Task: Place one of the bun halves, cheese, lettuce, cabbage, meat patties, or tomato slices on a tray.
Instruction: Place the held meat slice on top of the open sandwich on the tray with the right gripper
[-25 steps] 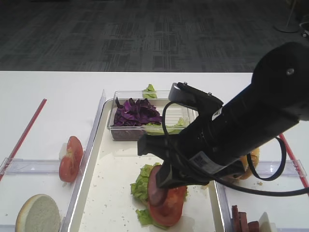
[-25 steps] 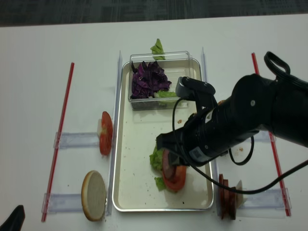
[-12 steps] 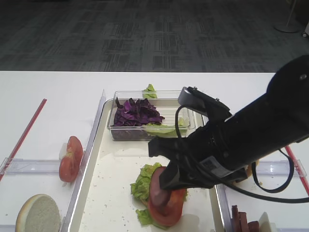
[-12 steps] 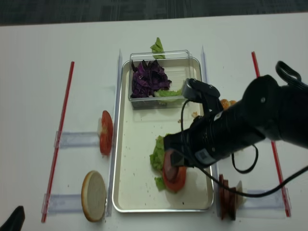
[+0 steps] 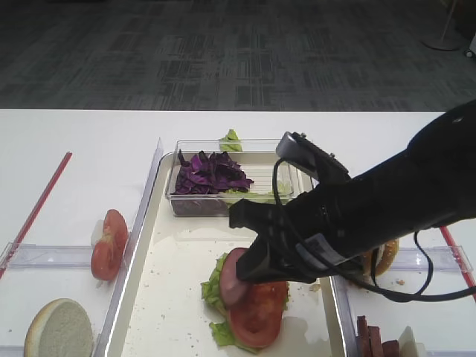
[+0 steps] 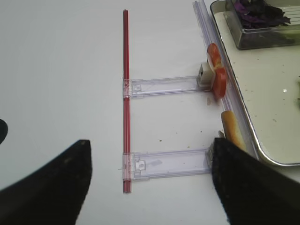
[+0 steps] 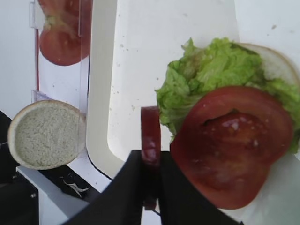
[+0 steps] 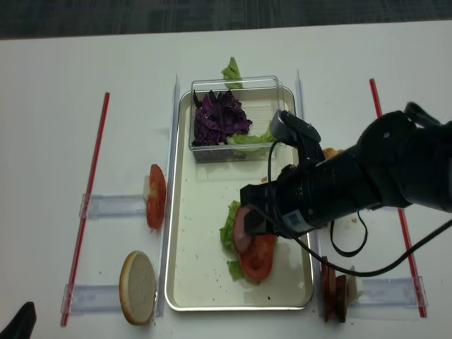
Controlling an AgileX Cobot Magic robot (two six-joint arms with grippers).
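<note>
Right wrist view looks down past the right hand (image 7: 151, 161), clenched on a meat patty (image 7: 151, 140) held on edge, just beside a tomato slice (image 7: 232, 145) that lies on lettuce (image 7: 206, 75) over a pale bun half (image 7: 276, 63) in the tray (image 7: 101, 117). Outside the tray rim on the table (image 5: 82, 141) lie another bun half (image 7: 46, 134), cut face up, and more tomato slices (image 7: 61, 33) on a clear plastic rail (image 7: 84, 51). From the high view the black right arm (image 5: 387, 201) reaches across the tray and hides its right side and much of a further bun half (image 5: 385, 256) behind it. At the tray's far end a clear plastic box (image 5: 256, 175) holds purple cabbage (image 5: 210, 172) and some green leaves. Red strips (image 8: 92, 191) lie on the table on both outer sides, and spare patties (image 8: 332, 286) stand on a rail at the right. Left wrist view shows the left hand's two dark fingers (image 6: 243, 183) spread well apart over the bare table, grasping nothing.
</note>
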